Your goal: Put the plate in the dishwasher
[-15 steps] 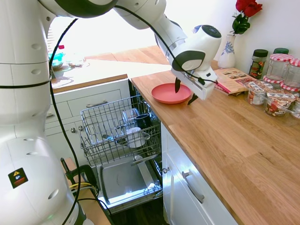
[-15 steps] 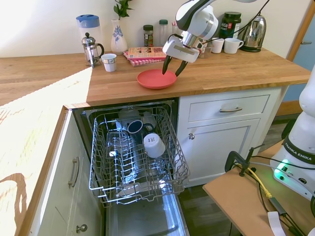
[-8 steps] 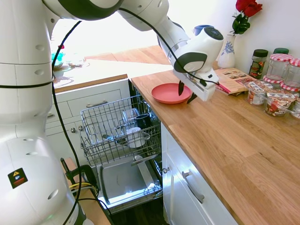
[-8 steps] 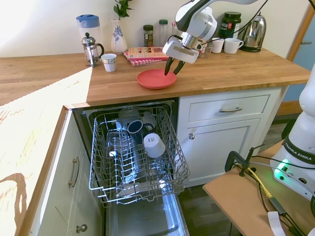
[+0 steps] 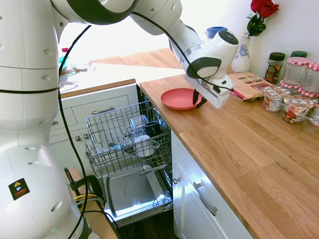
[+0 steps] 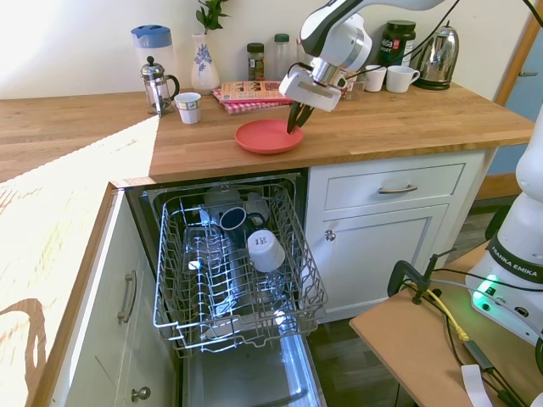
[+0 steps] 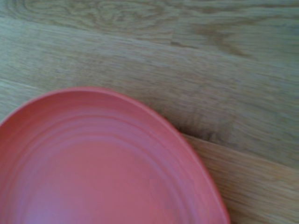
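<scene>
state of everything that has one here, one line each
plate: flat on the countertop, not lifted
gripper: shut on the plate's rim
dishwasher: door open, rack pulled out
white cup: upside down in the rack
dark mug: tipped in the rack, mouth showing
drawer: closed
jars: lids on

This is a home kitchen. A wooden tabletop (image 6: 399,123) runs in an L over white cabinets (image 6: 399,242) with metal handles. A built-in dishwasher (image 6: 233,280) stands open, its wire rack pulled out with cups in it. Along the wall stand a kettle (image 6: 439,47), a French press (image 6: 155,85), white mugs (image 6: 400,79), storage jars (image 5: 298,74), a magazine (image 5: 247,83) and a vase (image 5: 242,55) with red roses. A coral plate (image 6: 268,136) lies on the tabletop.
</scene>
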Controlling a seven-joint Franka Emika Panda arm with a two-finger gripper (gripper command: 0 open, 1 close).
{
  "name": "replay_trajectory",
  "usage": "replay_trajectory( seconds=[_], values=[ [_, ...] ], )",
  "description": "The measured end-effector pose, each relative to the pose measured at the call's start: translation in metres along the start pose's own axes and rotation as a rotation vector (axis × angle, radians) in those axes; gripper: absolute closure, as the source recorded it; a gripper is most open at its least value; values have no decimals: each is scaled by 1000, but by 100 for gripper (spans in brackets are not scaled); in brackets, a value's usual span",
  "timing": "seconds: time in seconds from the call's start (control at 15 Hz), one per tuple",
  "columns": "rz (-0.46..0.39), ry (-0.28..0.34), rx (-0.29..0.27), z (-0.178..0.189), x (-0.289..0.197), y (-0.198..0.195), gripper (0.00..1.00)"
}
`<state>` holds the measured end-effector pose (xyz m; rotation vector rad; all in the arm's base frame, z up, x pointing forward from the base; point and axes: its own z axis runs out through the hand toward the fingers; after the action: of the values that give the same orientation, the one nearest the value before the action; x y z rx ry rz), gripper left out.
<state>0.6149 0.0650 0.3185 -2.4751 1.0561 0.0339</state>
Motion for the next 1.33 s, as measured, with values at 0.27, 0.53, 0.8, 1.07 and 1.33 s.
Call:
replay_trajectory(
  seconds=[0.27,0.53,0.8,1.07,1.33],
  values=[
    [-10,-7,-1,-2,1,-5,100],
    [-75,22,-16,-14,-18,-40,100],
    [-184,114,-75,-56,-93,-108,100],
    [-344,266,-181,-80,-235,-176,100],
    [-538,481,-257,-55,-406,-196,100]
  ],
)
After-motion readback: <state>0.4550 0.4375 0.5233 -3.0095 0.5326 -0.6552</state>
